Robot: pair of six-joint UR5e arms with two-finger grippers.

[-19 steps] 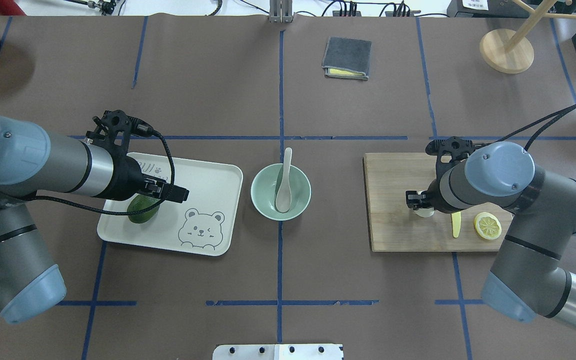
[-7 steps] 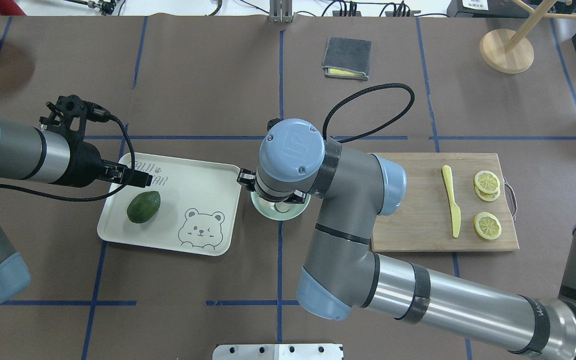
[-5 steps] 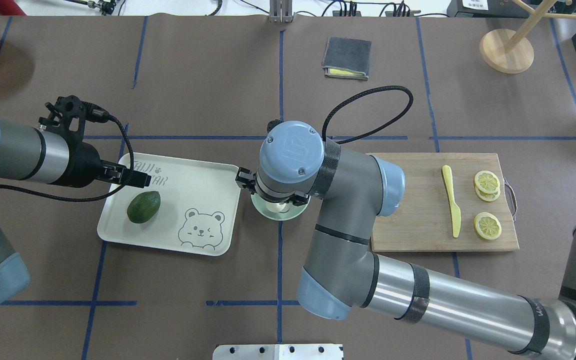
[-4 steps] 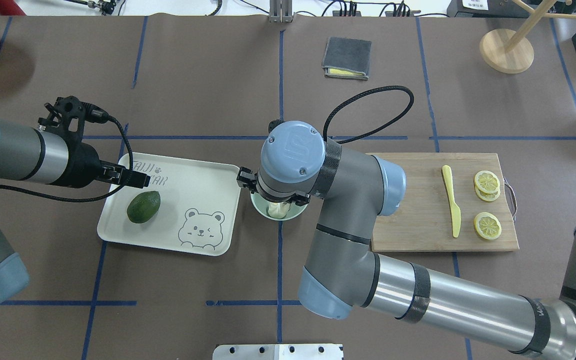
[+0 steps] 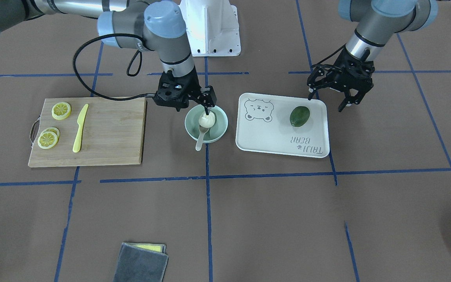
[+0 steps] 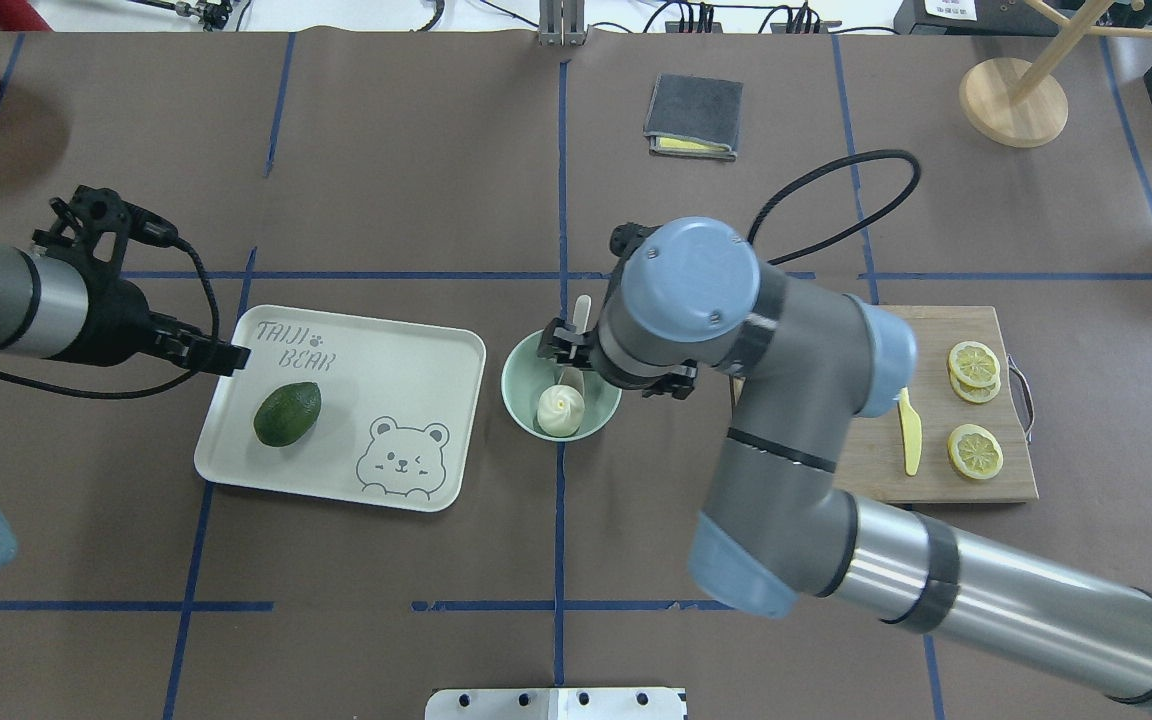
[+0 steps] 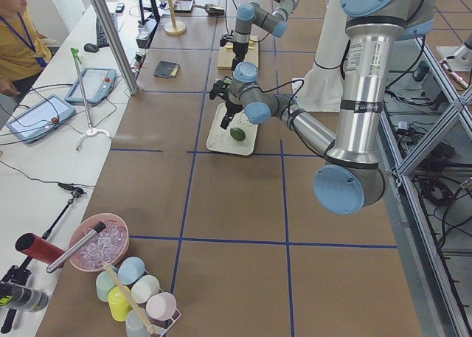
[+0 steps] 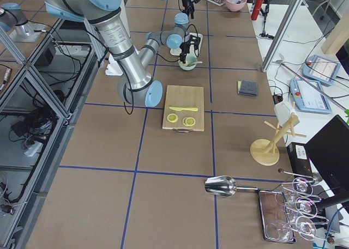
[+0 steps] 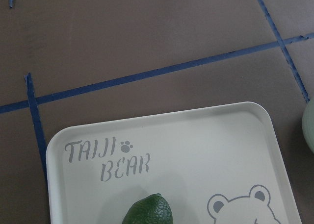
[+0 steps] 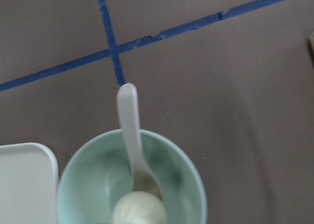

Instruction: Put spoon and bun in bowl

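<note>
The mint-green bowl (image 6: 520, 371) stands at the table's middle. The white bun (image 6: 560, 411) lies inside it, and also shows in the front view (image 5: 206, 120) and the right wrist view (image 10: 140, 210). The beige spoon (image 6: 582, 306) rests in the bowl with its handle over the far rim (image 10: 128, 117). My right gripper (image 5: 194, 107) hangs open and empty just above the bowl's right edge, apart from the bun. My left gripper (image 5: 333, 102) is open and empty, beside the tray's corner on the robot's left.
A cream bear tray (image 6: 386, 350) with a dark green avocado (image 6: 287, 413) lies left of the bowl. A wooden board (image 6: 946, 470) with a yellow knife (image 6: 910, 432) and lemon slices (image 6: 974, 451) lies right. A grey cloth (image 6: 694, 116) lies at the far side.
My right arm brought the bun from the board to the bowl, let it go there and has drawn back to the right. My left gripper has drawn back off the tray.
</note>
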